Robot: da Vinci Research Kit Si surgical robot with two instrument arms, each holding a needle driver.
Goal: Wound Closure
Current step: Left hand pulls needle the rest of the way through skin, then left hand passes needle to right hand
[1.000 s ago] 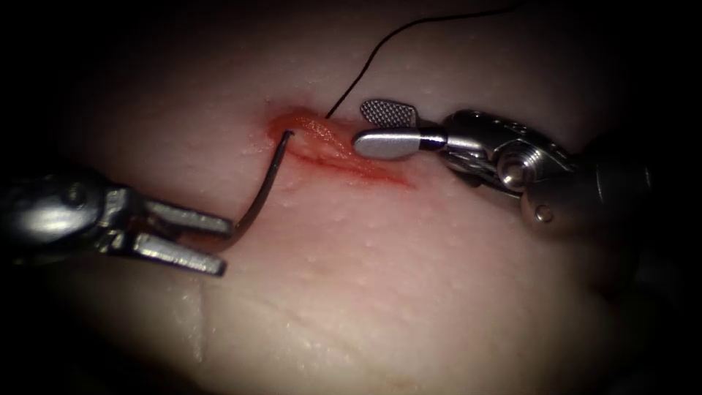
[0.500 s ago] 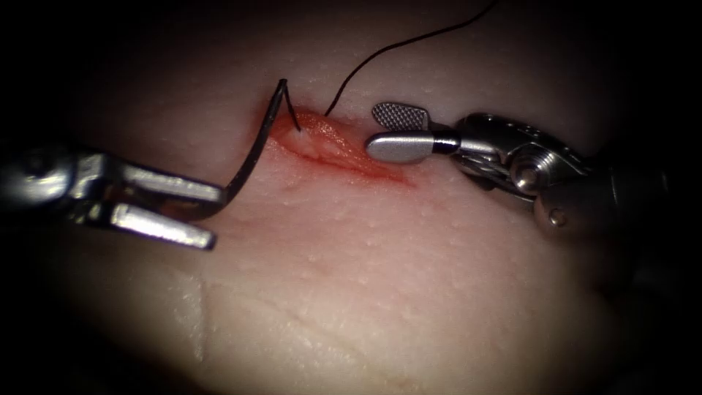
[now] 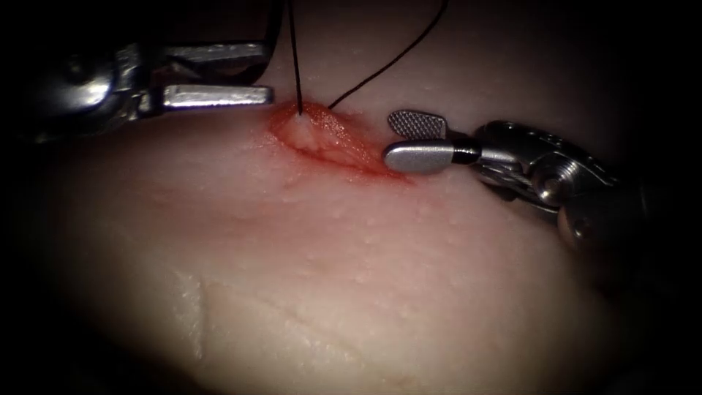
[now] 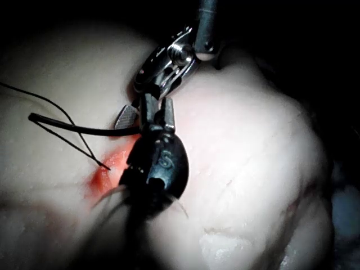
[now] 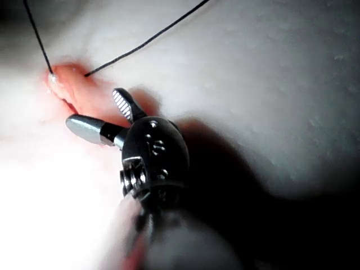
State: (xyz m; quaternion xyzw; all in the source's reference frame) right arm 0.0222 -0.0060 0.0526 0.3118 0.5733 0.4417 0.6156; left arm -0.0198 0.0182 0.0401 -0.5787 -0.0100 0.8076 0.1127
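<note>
My left tool is above the left end of the cut, shut on the curved needle near its pointed end. The needle is out of the tissue and rises past the picture's upper edge. Thread runs taut from the cut's left lip up to the needle, and a second strand leaves the right lip toward the upper right. In the left wrist view the needle sticks out sideways from the jaws. My right tool stands open at the cut's right end, holding nothing.
Red fluid stains the cut's lips. The pale tissue extends broadly toward the front, with a shallow crease at the front left. The right tool's wrist lies low over the tissue on the right.
The left tool has drawn the needle out of the cut's left lip and lifted it up and away, pulling thread through. The right tool has drifted slightly right and down, jaws still open.
</note>
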